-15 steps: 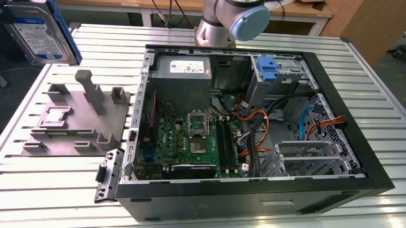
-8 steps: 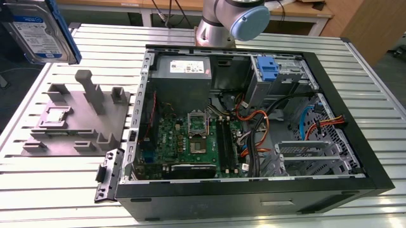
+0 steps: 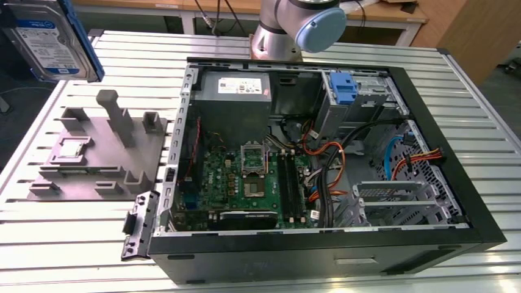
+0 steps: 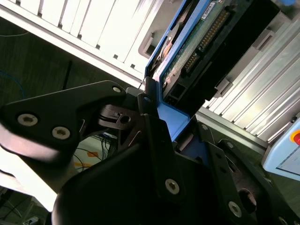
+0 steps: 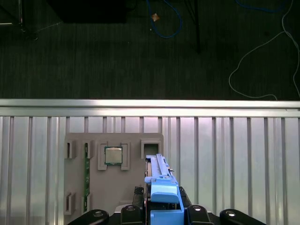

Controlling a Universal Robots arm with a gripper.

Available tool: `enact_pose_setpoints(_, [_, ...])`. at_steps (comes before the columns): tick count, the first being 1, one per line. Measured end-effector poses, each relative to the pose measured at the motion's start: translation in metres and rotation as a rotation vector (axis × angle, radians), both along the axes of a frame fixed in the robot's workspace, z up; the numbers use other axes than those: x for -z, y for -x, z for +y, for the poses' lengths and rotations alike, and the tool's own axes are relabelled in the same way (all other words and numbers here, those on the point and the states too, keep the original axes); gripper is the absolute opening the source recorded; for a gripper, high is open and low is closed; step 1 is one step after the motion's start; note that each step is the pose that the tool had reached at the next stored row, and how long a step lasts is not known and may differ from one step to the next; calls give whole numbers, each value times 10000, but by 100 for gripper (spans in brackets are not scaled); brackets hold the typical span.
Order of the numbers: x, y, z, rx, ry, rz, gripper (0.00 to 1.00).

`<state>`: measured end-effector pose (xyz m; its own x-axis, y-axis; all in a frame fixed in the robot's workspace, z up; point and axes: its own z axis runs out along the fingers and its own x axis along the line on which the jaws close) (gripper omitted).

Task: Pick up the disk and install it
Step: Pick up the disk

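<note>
The disk (image 3: 50, 38) hangs in the air at the exterior view's upper left, above the table's edge and the grey stand, its white-and-blue label facing the camera and its blue carrier frame along the side. In the second wrist view my gripper (image 4: 159, 123) is shut on the disk (image 4: 197, 44), whose green circuit board and blue frame stick out between the black fingers (image 4: 84, 110). In the first wrist view the disk's blue frame (image 5: 161, 190) rises edge-on from the gripper (image 5: 161, 214), over the stand.
An open computer case (image 3: 456, 201) lies on the slatted metal table (image 3: 73, 244), with motherboard, cables, a power-supply box (image 3: 236, 91) and a drive bay with a blue carrier (image 3: 346, 91). The grey stand (image 3: 97, 152) holds a processor chip (image 5: 112, 155) and a green memory stick (image 5: 86, 173). The arm's base (image 3: 301, 27) stands behind the case.
</note>
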<state>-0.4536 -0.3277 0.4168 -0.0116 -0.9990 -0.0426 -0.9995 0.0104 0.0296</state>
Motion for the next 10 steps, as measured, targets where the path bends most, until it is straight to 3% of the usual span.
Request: enact_pose_setpoints(10, [-35,0,0,0,-1,-1,37])
